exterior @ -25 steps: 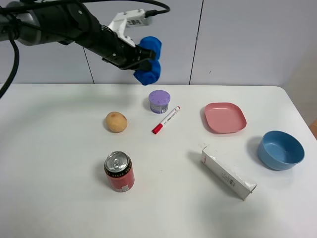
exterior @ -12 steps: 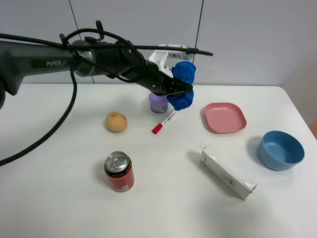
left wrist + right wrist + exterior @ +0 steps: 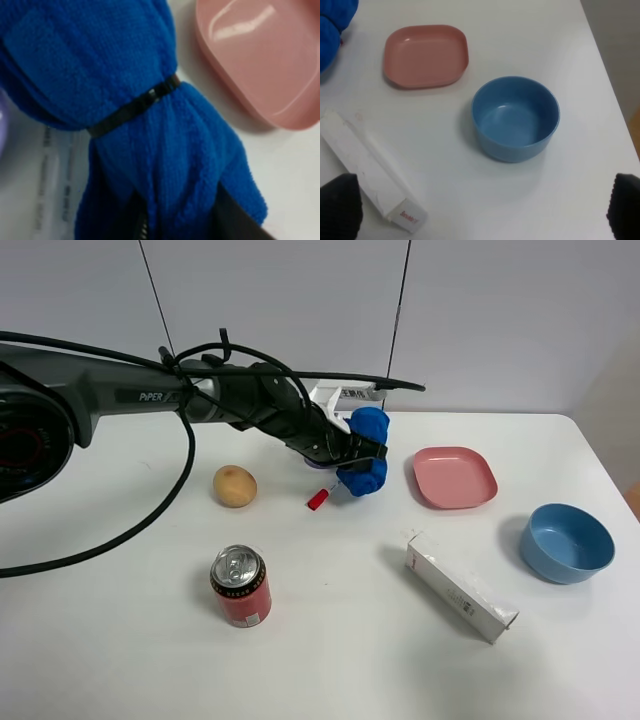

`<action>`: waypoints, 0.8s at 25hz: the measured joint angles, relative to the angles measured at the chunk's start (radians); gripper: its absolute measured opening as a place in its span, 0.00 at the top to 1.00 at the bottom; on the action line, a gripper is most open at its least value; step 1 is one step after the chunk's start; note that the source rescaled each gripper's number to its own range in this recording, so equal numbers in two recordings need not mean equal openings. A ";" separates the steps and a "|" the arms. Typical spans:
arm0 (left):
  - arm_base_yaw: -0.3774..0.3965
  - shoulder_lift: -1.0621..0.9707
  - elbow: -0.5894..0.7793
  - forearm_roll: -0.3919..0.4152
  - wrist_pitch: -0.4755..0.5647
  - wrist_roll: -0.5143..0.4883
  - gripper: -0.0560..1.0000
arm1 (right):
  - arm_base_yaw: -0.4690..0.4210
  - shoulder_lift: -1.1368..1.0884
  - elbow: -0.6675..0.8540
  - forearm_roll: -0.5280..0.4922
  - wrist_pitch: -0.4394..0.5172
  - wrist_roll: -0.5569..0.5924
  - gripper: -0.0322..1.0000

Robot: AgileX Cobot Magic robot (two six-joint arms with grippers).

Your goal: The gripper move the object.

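My left gripper [image 3: 363, 452] holds a bundled blue cloth [image 3: 100, 60]. It is low over the table at the white end of a red-capped marker [image 3: 318, 500], beside the pink plate [image 3: 455, 477]. Its two fingers are closed on the cloth. The left wrist view shows the blurred white marker barrel [image 3: 52, 190] under the cloth. The arm mostly hides the purple cup [image 3: 312, 462]. My right gripper [image 3: 482, 210] is open and empty facing the blue bowl [image 3: 515, 117]; it is out of the exterior view.
A potato [image 3: 235, 486] and a red can [image 3: 241, 586] sit on the left of the white table. A white box [image 3: 461, 587] lies front right. The blue bowl [image 3: 566, 542] is near the right edge. The pink plate [image 3: 260, 55] shows in the left wrist view.
My left arm has swung right and down from above the back of the table, past the purple cup, onto the marker's white end.
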 joint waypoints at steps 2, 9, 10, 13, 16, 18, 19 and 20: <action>0.000 0.020 0.000 -0.054 0.028 0.000 0.93 | 0.000 0.000 0.000 0.000 0.000 0.000 0.00; -0.020 0.059 0.000 -0.081 0.001 0.010 0.25 | 0.000 0.000 0.000 0.000 0.000 0.000 0.00; -0.022 0.059 0.000 -0.082 -0.020 0.010 0.14 | 0.000 0.000 0.000 0.000 0.000 0.000 0.00; -0.023 0.056 0.000 -0.082 -0.052 0.010 0.03 | 0.000 0.000 0.000 0.000 0.000 0.000 0.00; -0.022 0.039 0.000 -0.082 -0.060 0.011 0.01 | 0.000 0.000 0.000 0.000 0.000 0.000 0.00; -0.022 0.011 0.000 -0.082 -0.060 0.011 0.01 | 0.000 0.000 0.000 0.000 0.000 0.000 0.00; -0.022 -0.009 0.000 -0.082 -0.060 0.011 0.01 | 0.000 0.000 0.000 0.000 0.000 0.000 0.00; -0.022 -0.027 0.000 -0.082 -0.063 0.013 0.01 | 0.000 0.000 0.000 0.000 0.000 0.000 0.00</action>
